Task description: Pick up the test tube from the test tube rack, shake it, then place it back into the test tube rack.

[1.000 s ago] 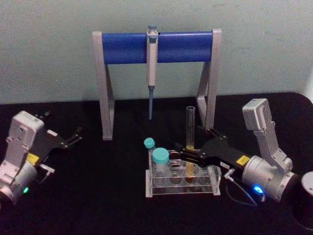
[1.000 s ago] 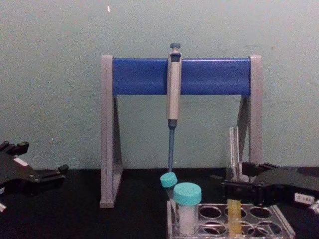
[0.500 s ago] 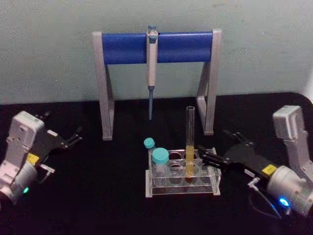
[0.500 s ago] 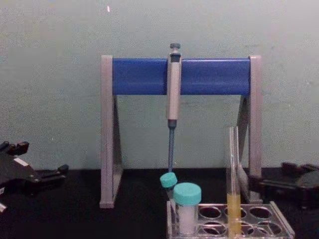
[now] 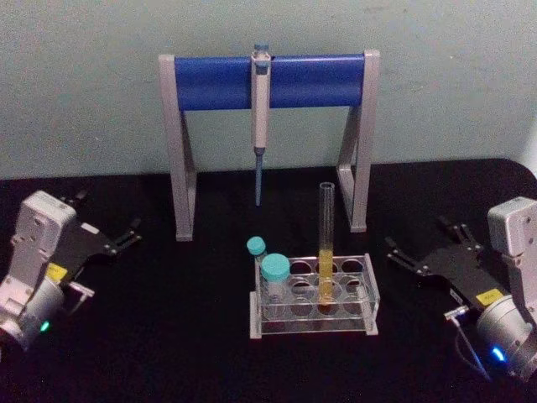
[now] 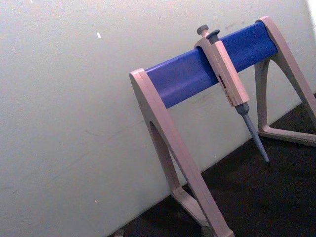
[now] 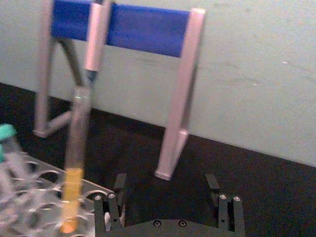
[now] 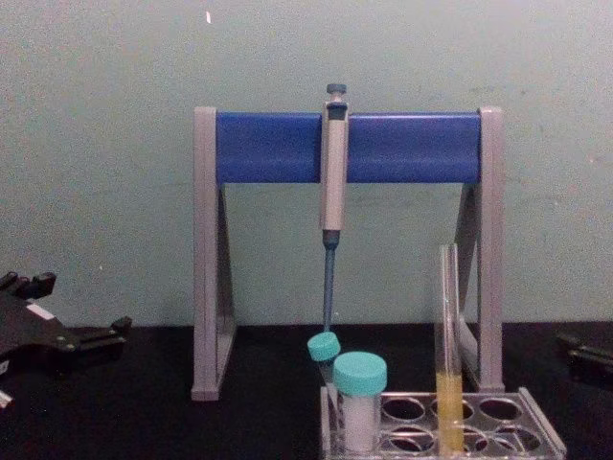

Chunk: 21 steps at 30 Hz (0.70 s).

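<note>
The test tube (image 5: 325, 243) is standing upright in the test tube rack (image 5: 312, 318), long axis vertical. The right gripper (image 5: 424, 252) is moving away rightward from the rack, fingers spread, empty, nearer than the left gripper (image 5: 126, 235), which is idling open far left.

Black bench (image 5: 210, 353), running back to a pale green wall. Toward the rear, a tall grey-legged stand (image 5: 183, 151) with a blue bar, both feet planted on the bench. In front of it, right of centre, the low clear test tube rack (image 5: 315, 323), resting flat and square to the front edge, well apart from the stand's feet.
</note>
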Motion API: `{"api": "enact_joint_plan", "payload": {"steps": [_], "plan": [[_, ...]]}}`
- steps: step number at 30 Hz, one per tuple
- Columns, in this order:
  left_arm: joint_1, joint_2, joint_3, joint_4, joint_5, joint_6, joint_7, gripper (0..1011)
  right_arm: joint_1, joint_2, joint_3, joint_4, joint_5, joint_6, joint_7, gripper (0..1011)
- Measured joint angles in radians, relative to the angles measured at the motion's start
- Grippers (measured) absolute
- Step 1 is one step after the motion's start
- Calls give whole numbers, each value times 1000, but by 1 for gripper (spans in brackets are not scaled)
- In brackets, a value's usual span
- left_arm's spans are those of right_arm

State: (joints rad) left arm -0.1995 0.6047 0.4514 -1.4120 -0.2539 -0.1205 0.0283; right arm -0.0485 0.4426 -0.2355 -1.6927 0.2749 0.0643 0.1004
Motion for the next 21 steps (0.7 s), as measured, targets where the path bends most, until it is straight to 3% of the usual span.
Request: {"api": "enact_joint_plan", "payload": {"steps": [8,21], "plan": [[0,0,0,0,0,0,0,1010,8,-65,-3,86,-78,-59,-67,1000],[0,0,0,0,0,0,0,1010,22,-120,8,162,-102,-59,-56,1000]]}}
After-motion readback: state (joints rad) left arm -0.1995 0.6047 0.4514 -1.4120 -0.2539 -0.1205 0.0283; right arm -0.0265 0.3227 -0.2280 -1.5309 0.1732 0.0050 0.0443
